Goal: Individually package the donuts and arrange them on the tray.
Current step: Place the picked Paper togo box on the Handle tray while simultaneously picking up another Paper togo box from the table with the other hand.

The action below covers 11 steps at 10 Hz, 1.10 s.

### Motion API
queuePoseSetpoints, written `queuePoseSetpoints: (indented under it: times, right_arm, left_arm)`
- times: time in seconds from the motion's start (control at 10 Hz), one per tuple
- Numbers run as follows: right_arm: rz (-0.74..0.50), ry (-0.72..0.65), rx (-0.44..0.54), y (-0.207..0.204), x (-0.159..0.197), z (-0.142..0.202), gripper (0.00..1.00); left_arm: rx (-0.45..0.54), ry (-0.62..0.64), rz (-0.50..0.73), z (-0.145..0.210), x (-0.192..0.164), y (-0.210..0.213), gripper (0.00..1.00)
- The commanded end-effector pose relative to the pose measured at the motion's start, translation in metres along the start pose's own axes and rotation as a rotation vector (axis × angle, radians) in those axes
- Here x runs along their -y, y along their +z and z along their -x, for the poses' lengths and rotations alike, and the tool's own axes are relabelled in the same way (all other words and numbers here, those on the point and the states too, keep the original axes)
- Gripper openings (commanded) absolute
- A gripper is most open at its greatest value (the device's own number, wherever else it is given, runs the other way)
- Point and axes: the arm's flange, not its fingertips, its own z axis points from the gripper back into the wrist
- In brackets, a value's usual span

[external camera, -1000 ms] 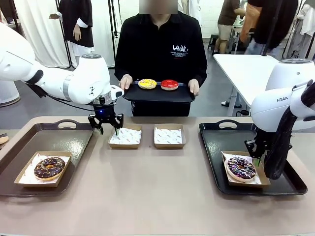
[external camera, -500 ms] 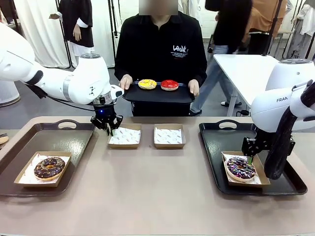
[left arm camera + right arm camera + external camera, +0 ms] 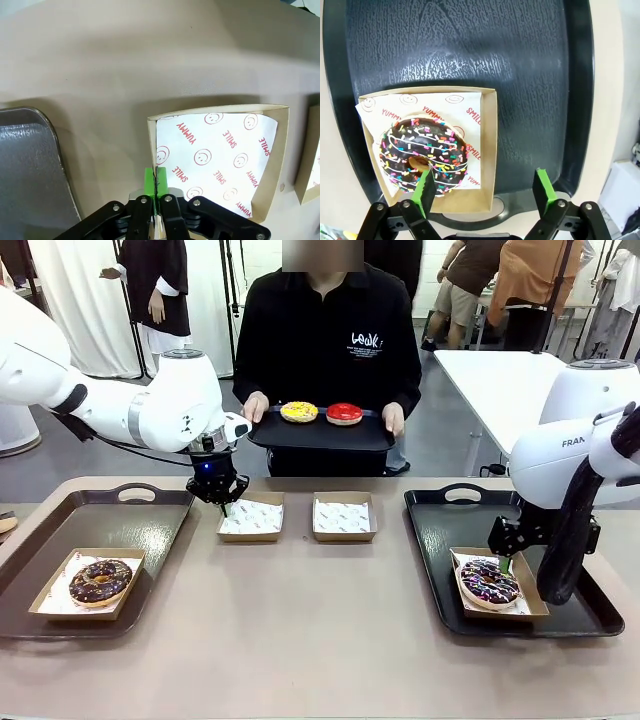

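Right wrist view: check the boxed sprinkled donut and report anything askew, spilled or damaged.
The paper liner sits crooked in the box: one corner pokes out over the wall. The sprinkled donut lies a little nearer that side than the opposite wall. Nothing looks spilled or damaged.

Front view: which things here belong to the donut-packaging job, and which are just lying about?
Job: chocolate-glazed donut, sprinkled donut, yellow-iced donut, red-iced donut, left empty box, right empty box, left tray, right tray, person's tray.
Lying about: white side table behind; cut-off object at far left.
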Motion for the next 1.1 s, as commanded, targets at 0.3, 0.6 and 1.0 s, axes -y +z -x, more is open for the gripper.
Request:
queuePoseSetpoints:
  times: [0.3, 0.6, 1.0]
  right_arm:
    - [-0.172, 0.022, 0.012, 0.024, 0.021, 0.039, 1.00]
    - [-0.521, -0.007, 0.098, 0.073, 0.095, 0.072, 1.00]
    - [-0.863, -0.010, 0.210, 0.098, 0.176, 0.104, 1.00]
  left_arm:
    - [-0.066, -0.053, 0.032, 0.004, -0.002, 0.027, 0.00]
    - [-0.066, -0.105, 0.039, 0.002, 0.000, 0.094, 0.00]
    - [-0.015, -0.114, -0.013, -0.014, 0.016, 0.164, 0.00]
